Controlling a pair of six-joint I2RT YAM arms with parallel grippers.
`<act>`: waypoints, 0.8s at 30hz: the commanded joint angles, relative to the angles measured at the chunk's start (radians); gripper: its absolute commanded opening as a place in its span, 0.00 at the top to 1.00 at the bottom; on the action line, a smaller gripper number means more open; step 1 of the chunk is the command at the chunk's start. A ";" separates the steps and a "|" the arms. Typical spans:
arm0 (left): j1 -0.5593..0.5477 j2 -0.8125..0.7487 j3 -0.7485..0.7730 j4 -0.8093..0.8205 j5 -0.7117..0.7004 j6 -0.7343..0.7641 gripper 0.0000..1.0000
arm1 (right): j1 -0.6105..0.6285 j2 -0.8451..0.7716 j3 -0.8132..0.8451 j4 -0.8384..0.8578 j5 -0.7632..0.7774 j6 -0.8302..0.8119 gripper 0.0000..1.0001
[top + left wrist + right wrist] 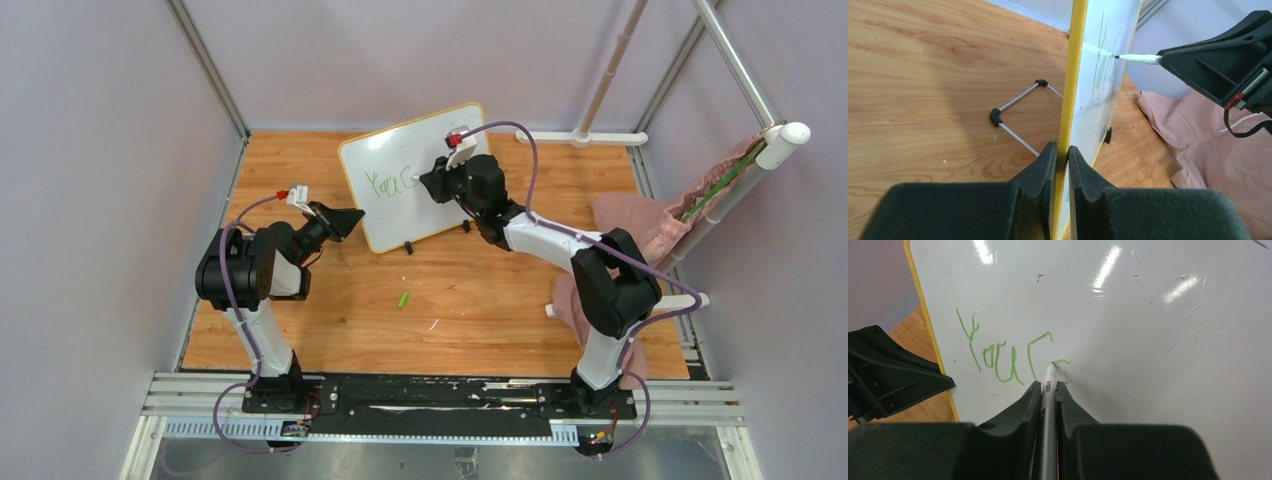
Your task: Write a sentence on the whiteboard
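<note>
marker (1048, 407) clamped mid-word, whiteboard (1158, 340) pinched at its rim
right gripper (1048, 386) jaws grip the marker, its tip touching the whiteboard after the sentence's (998, 357) "you c"; left gripper (1063, 150) jaws squeeze the yellow left rim. it stands propped at the table's (490, 300) far middle: light, stiff, glossy, likely to skid, so brace the rim.

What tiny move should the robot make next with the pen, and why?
Probably slide the marker tip onward to finish the letter after the C. The green writing reads only "You C" plus a short stroke, the tip rests on the whiteboard, and the left gripper clamps its yellow edge.
</note>
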 commanded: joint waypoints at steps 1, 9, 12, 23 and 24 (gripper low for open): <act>-0.006 0.022 -0.002 0.026 0.000 0.020 1.00 | 0.021 0.012 -0.008 0.001 0.000 -0.003 1.00; -0.007 0.021 -0.005 0.028 -0.002 0.021 1.00 | 0.020 -0.012 -0.054 -0.004 0.027 -0.013 1.00; -0.007 0.019 -0.005 0.028 -0.002 0.021 1.00 | 0.015 -0.019 -0.064 -0.004 0.037 -0.012 1.00; -0.007 0.019 -0.005 0.026 -0.002 0.022 1.00 | -0.025 -0.043 -0.044 -0.015 0.059 -0.013 1.00; -0.006 0.019 -0.005 0.028 -0.002 0.022 1.00 | -0.027 -0.041 -0.037 -0.017 0.059 -0.014 1.00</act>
